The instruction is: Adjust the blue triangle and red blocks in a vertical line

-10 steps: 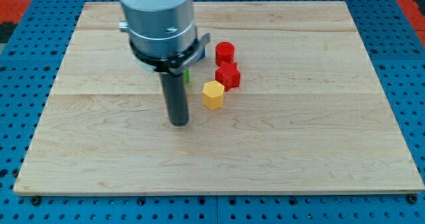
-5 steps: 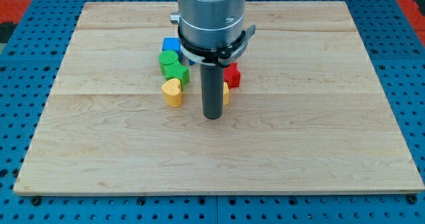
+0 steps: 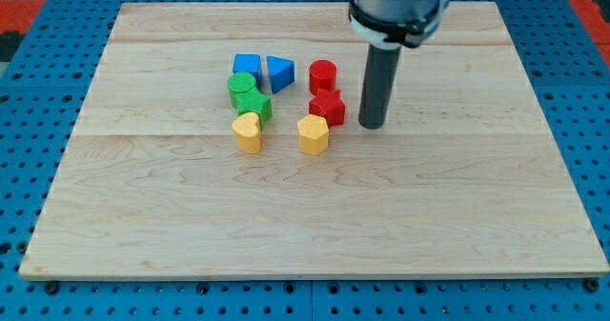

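The blue triangle (image 3: 279, 73) lies left of the red cylinder (image 3: 322, 75). A second red block (image 3: 327, 107), of an irregular shape, sits just below the cylinder. My tip (image 3: 371, 124) rests on the board just right of that lower red block, a small gap apart. The arm's grey body rises out of the view's top.
A blue cube (image 3: 247, 67) lies just left of the blue triangle. Two green blocks (image 3: 250, 97) sit below the cube. A yellow heart-shaped block (image 3: 248, 131) lies under them. A yellow hexagon (image 3: 312, 134) lies under the lower red block. The wooden board (image 3: 429, 216) sits on a blue pegboard.
My tip has moved from the left of the yellow hexagon, up and to the right, to the right of the red blocks. The yellow hexagon has shifted slightly to the right; the other blocks have not shifted.
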Controlling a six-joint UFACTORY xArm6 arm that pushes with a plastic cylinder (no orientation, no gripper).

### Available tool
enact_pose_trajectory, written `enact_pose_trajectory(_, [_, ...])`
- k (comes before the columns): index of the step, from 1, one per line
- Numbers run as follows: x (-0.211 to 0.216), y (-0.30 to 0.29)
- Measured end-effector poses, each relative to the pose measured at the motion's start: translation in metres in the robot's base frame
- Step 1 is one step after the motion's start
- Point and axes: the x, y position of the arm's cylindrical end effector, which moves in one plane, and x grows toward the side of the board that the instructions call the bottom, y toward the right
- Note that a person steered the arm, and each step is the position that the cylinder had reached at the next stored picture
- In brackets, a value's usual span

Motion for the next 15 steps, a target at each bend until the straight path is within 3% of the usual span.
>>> enact_pose_trajectory(1, [-0.008, -0.038])
enact_pose_trajectory(2, [-0.01, -0.035])
enact_pose_trajectory(4, [-0.058, -0.007])
enact_pose_trajectory(7, [-0.075, -0.069])
enact_pose_trajectory(9, [-0.126, -0.096])
enact_pose_trajectory(10, [-0.126, -0.144])
enact_pose_trajectory(15, [-0.1, -0.143])
